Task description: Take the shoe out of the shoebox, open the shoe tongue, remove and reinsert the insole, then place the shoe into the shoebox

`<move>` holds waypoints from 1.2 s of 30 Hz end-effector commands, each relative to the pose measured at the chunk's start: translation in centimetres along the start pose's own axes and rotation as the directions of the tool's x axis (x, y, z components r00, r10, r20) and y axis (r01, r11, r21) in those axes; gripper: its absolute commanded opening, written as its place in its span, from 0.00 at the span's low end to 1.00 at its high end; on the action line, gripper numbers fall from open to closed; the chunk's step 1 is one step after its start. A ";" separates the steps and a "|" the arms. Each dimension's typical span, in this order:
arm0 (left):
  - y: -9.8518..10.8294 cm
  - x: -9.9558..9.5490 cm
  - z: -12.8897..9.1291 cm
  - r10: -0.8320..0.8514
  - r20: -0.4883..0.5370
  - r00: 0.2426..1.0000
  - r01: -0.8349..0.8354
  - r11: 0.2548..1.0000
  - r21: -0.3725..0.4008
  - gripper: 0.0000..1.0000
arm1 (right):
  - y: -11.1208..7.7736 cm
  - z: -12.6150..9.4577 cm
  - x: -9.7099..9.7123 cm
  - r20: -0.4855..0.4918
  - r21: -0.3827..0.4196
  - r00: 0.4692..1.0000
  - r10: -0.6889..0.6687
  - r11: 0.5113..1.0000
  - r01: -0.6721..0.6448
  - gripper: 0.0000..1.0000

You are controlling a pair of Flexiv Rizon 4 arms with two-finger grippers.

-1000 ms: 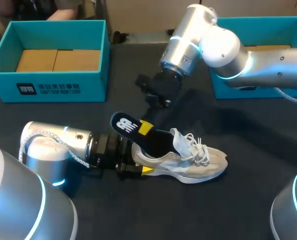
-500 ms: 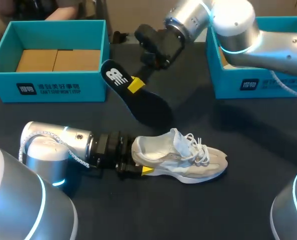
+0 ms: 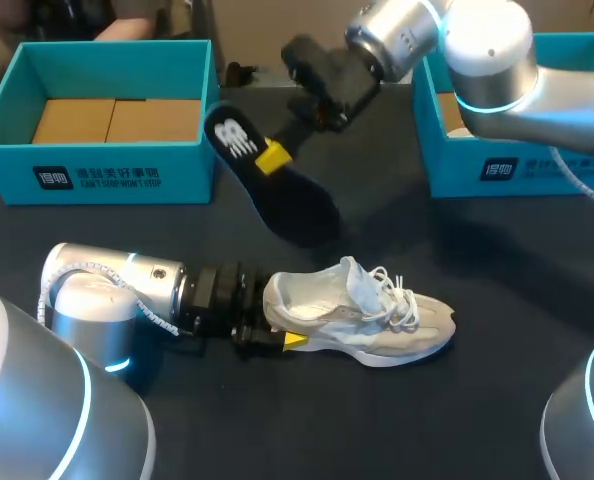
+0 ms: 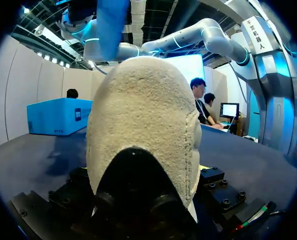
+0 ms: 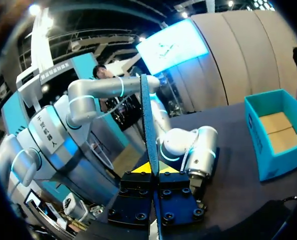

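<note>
Insole (image 3: 270,180) hangs above the shoe (image 3: 362,315), pinched in the right jaws; left jaws clamp the shoe's heel on the bench (image 3: 477,420). A thin grip may let the insole twist and miss the opening.

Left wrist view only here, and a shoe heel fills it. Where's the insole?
Observer: The insole is out of the shoe; the right gripper holds it in the air beyond the shoe.
Reviewer: Properly gripped?
Observer: Yes. The right wrist view shows it edge-on, pinched between both yellow fingers.
Reviewer: Which way does the toe point?
Observer: To the robot's right, with the shoe resting on the table.
</note>
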State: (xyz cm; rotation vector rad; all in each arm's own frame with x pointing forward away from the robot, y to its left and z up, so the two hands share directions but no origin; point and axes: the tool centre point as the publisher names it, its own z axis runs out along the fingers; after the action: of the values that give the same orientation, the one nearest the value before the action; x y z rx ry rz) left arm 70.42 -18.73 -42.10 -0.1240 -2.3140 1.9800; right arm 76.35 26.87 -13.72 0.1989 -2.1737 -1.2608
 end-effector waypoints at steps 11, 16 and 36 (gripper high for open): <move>0.3 0.0 0.1 0.000 0.001 1.000 0.000 1.000 -0.003 0.00 | 5.2 -2.9 5.8 0.196 -0.101 0.978 0.070 0.994 -0.051 0.00; 0.3 0.0 0.1 0.000 0.001 1.000 0.000 1.000 -0.003 0.00 | 5.2 -2.9 5.8 0.196 -0.101 0.978 0.070 0.994 -0.051 0.00; 0.3 0.0 0.1 0.000 0.001 1.000 0.000 1.000 -0.003 0.00 | 7.7 -5.0 11.8 0.365 -0.131 0.929 0.055 0.991 -0.007 0.00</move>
State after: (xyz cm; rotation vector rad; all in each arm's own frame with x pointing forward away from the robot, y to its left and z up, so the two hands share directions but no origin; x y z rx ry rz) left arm 70.44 -18.71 -42.12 -0.1236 -2.3146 1.9797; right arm 71.76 22.81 -0.36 -0.0611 -2.3120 -1.4762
